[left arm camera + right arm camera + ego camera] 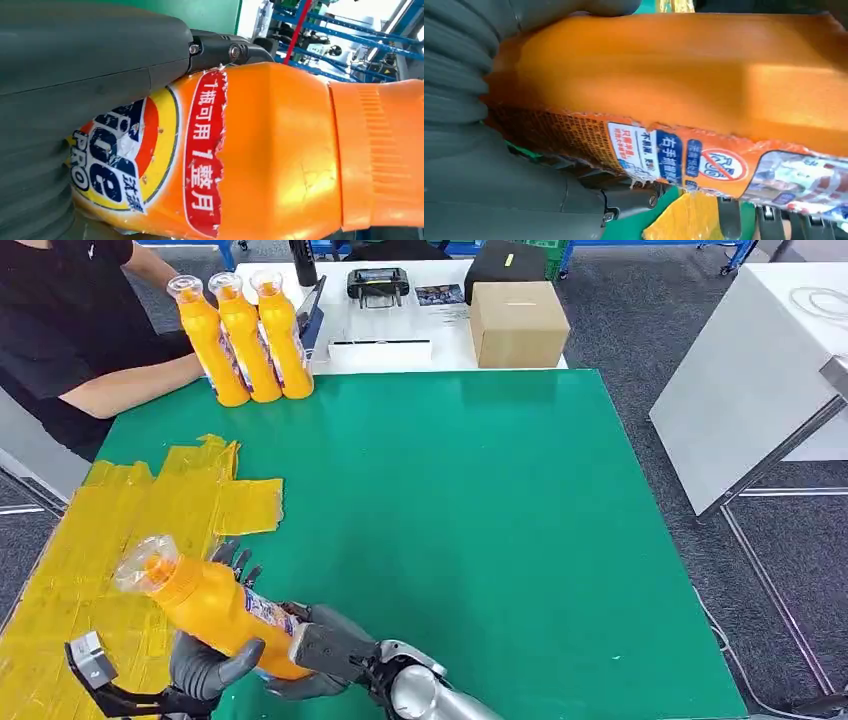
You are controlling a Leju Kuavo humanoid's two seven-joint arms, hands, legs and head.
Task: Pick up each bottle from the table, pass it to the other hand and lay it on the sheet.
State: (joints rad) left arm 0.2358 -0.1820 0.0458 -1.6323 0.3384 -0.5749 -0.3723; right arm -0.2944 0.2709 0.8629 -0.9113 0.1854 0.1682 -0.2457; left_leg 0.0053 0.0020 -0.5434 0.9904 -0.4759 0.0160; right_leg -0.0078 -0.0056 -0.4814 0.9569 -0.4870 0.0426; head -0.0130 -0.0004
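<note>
The handover is under way: the left hand and the right hand both grip the orange plastic bottle, tilted above the green table, beside the yellow sheet. Next, I judge, one hand must release.

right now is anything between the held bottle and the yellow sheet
Nothing visible. The bottle is gripped by both the left hand and the right hand, tilted at the sheet's edge. The sheet beside it looks bare; the three other bottles stand far off by a person's arm.
</note>
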